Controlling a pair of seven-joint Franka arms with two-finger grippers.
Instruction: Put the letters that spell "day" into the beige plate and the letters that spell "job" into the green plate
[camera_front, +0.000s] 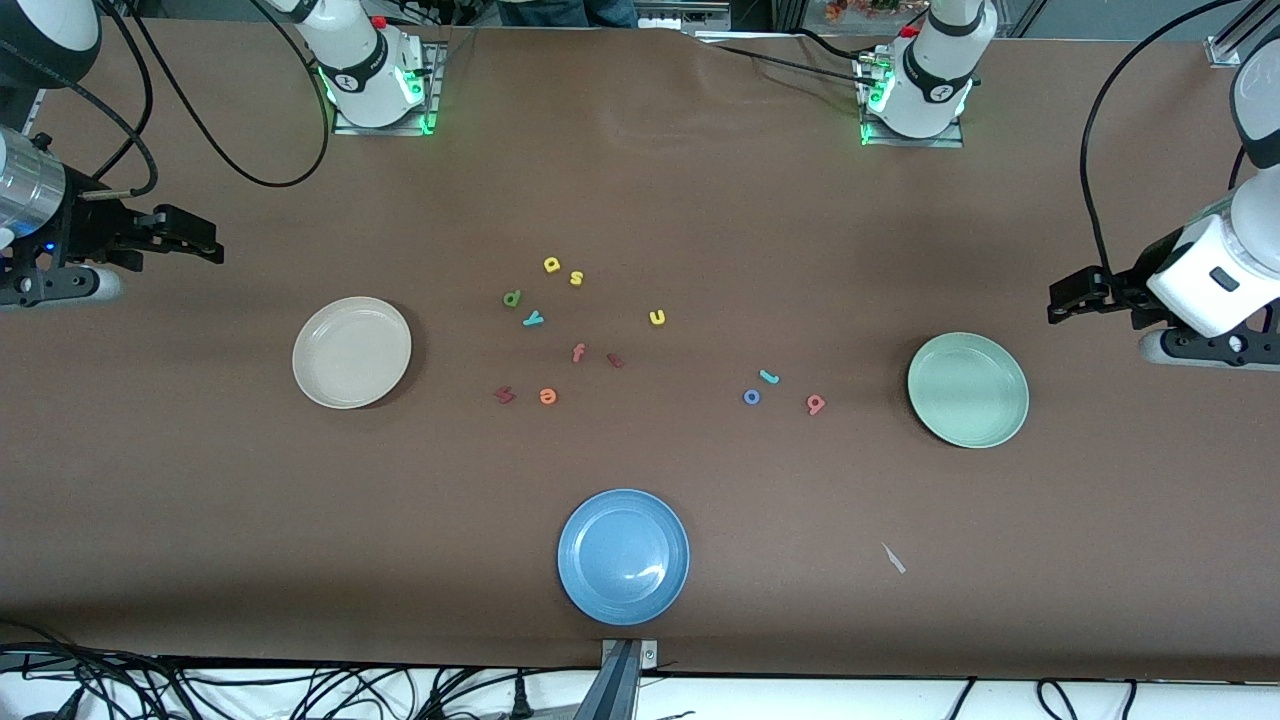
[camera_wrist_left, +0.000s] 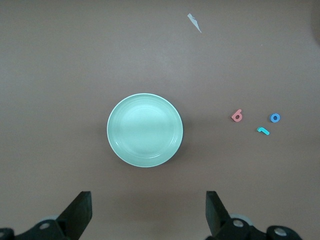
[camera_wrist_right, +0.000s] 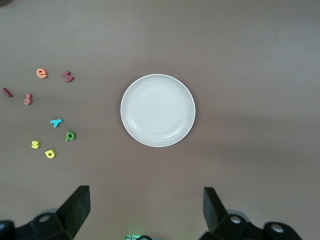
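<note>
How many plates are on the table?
3. The beige plate sits toward the right arm's end, the green plate toward the left arm's end, and the blue plate lies between them, nearest the front camera. None looks hidden.

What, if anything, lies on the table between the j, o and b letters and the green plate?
Nothing visible. The teal j, blue o and salmon b lie on bare table beside the green plate, with only brown tabletop between them. The open left gripper is over the table by that plate.
</note>
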